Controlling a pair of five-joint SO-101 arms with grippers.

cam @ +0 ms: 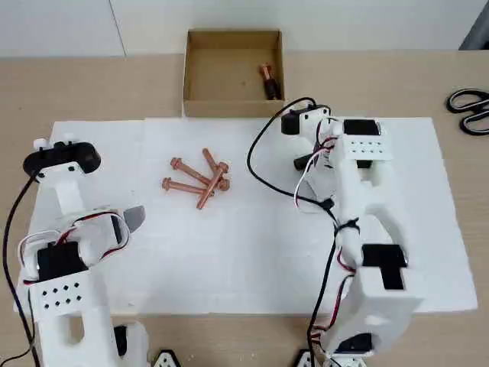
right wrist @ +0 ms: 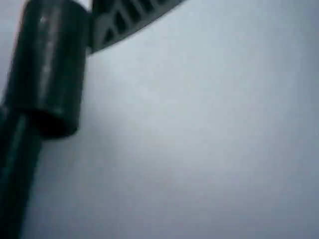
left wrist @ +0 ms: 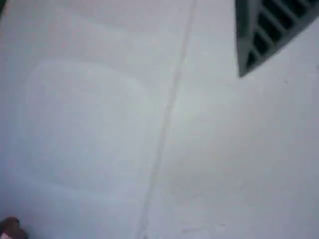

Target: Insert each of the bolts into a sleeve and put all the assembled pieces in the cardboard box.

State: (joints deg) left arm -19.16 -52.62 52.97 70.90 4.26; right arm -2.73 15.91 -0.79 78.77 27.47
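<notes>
Several copper bolts (cam: 199, 177) lie in a loose heap on the white foam mat (cam: 229, 260), left of centre. The cardboard box (cam: 200, 73) stands at the back and holds one bolt with a black sleeve (cam: 267, 81) on it. My right gripper (cam: 309, 159) hangs low over the mat in front of the box and is shut on a black sleeve (right wrist: 47, 69), whose hollow end shows beside one finger (right wrist: 129, 15). My left gripper (cam: 133, 220) rests near the mat's left side, open and empty, with one finger (left wrist: 269, 30) over bare mat. A bolt tip (left wrist: 9, 228) peeks in.
Black-handled scissors (cam: 470, 108) lie on the wooden table at the far right, off the mat. Black and red cables (cam: 263, 164) loop from the right arm over the mat between the bolts and that arm.
</notes>
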